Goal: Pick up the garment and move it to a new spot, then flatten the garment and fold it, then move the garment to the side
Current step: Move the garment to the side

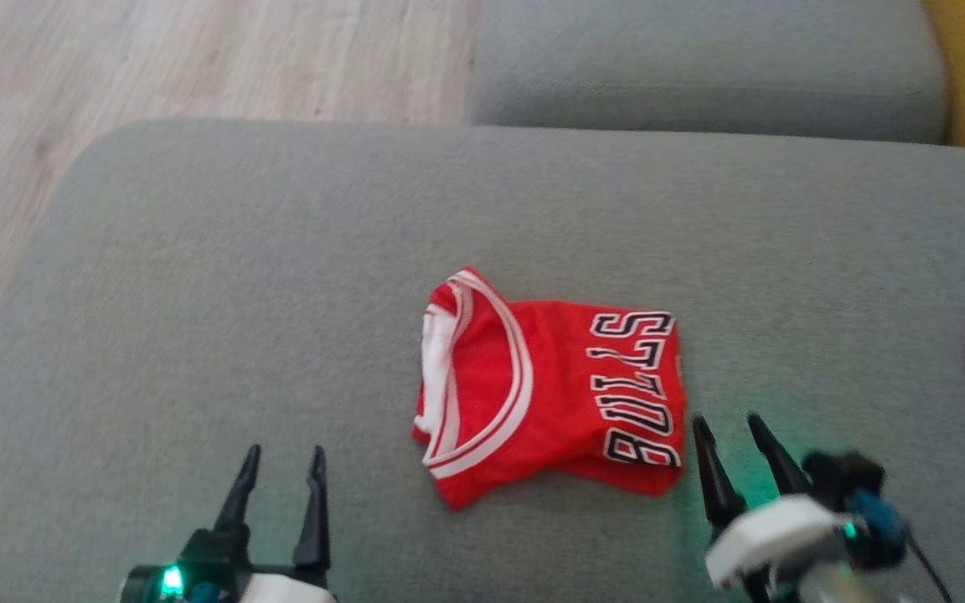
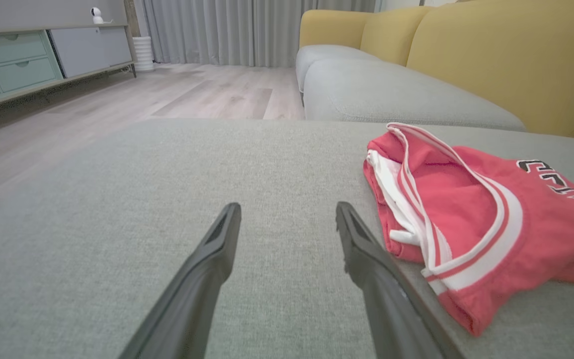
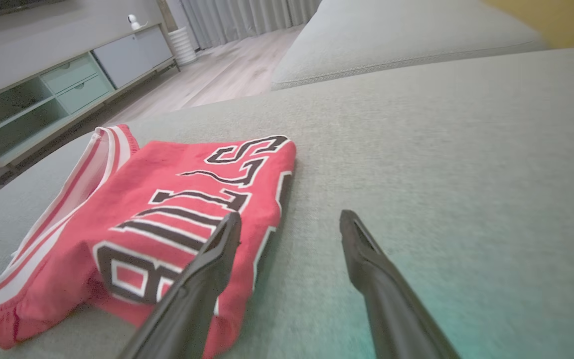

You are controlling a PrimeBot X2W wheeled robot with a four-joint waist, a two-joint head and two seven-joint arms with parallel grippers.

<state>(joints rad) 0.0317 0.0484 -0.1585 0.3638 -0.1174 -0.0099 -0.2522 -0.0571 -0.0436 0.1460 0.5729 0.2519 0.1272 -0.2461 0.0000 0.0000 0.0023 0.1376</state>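
Garment (image 1: 533, 394): red jersey, folded, lying mid grey cushion (image 1: 198, 293). Left tool (image 1: 286, 452): fingers spread, holding nothing, near the collar end. Right tool (image 1: 727, 420): fingers spread, holding nothing, just beside the lettered edge.

Risk: pinching only the top layer would likely pull the fold apart during the move aside.

Legible: "BULLS", black-and-white letters.

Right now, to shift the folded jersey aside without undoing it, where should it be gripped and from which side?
Likely the stacked edge by the BULLS lettering of the jersey, approached from the robot's right, low along the cushion. The layers lie together there, and the open right end effector sits beside that edge. The white-trimmed opening looks loose and could unfold.
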